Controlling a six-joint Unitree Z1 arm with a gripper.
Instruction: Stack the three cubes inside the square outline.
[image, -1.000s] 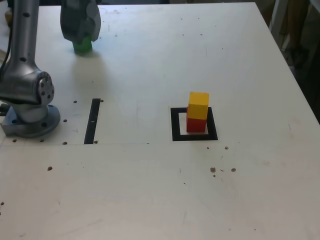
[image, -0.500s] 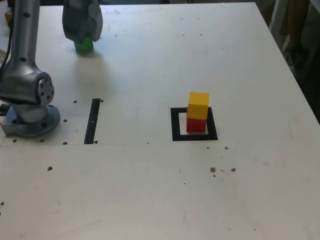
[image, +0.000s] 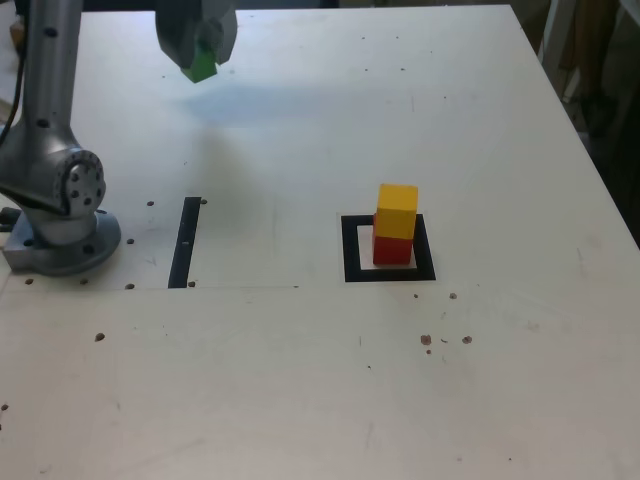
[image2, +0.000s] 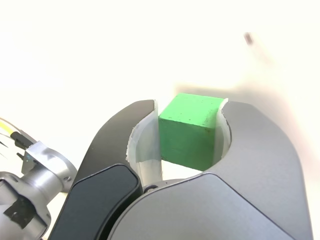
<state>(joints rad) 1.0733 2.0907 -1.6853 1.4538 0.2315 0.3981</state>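
While the yellow cube sits squarely on the red cube inside the black square outline near the middle of the white desk, the gripper hangs above the far part of the desk toward the exterior view's left. Its fingers pinch the green cube from two sides, each white pad flat against a face; in the exterior view the green cube shows only as a corner below the grey housing, clear of the desk. The arm's base stands at the exterior view's left, a thin black strip between it and the outline.
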